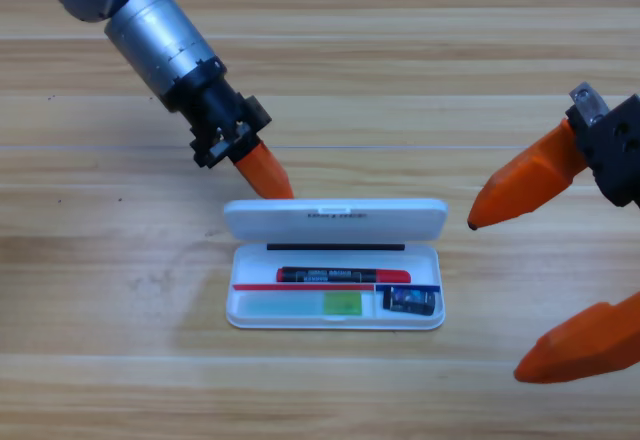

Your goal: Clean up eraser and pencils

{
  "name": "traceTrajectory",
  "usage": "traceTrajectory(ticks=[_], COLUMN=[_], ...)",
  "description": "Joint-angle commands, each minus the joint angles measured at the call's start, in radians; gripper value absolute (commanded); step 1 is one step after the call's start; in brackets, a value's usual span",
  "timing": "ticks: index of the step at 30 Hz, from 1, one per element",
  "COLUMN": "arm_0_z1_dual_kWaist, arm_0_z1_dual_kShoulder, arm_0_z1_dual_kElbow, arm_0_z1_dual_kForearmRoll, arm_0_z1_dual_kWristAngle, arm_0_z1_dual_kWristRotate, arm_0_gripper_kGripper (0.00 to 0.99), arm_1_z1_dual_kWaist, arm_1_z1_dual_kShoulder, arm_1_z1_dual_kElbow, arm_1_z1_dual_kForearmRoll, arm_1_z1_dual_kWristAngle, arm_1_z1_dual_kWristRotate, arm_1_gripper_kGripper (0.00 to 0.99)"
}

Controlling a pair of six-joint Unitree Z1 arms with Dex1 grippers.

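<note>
Wooden table [320,60] under everything; left gripper [268,176] reaching in from top-left, orange tips together, touching back edge of raised lid of white case [335,222]. Right gripper [520,290] parked at right edge, jaws wide apart, holding nothing. Inside open case: black-and-red pencil [343,275] in middle row, flat green strip [305,305] along front, eraser [411,301] in front-right compartment.

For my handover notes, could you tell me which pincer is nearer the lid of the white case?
Left. The left pincer sits at the back edge of the raised lid, near its left end. The right pincer hangs wide open off the case's right side, clearly apart.
</note>
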Motion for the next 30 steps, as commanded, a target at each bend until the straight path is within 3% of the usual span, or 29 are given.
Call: traceTrajectory(ticks=[1,13,30], arm_0_z1_dual_kWaist=[-0.046,-0.115,-0.230], arm_0_z1_dual_kShoulder=[-0.004,-0.045,-0.080], arm_0_z1_dual_kElbow=[0.045,0.121,0.306], arm_0_z1_dual_kForearmRoll=[-0.016,-0.093,-0.289], arm_0_z1_dual_kWristAngle=[0.023,0.104,0.187], arm_0_z1_dual_kWristRotate=[0.004,-0.045,-0.115], arm_0_gripper_kGripper=[0.000,0.000,0.000], arm_1_z1_dual_kWaist=[-0.027,-0.027,-0.027], arm_1_z1_dual_kShoulder=[-0.009,0.002,0.005], arm_1_z1_dual_kElbow=[0.005,0.002,0.002], arm_1_z1_dual_kForearmRoll=[-0.010,-0.010,-0.010], arm_1_z1_dual_kWristAngle=[0.021,0.030,0.030], arm_1_z1_dual_kWristRotate=[0.014,0.022,0.027], arm_1_gripper_kGripper=[0.973,0.973,0.973])
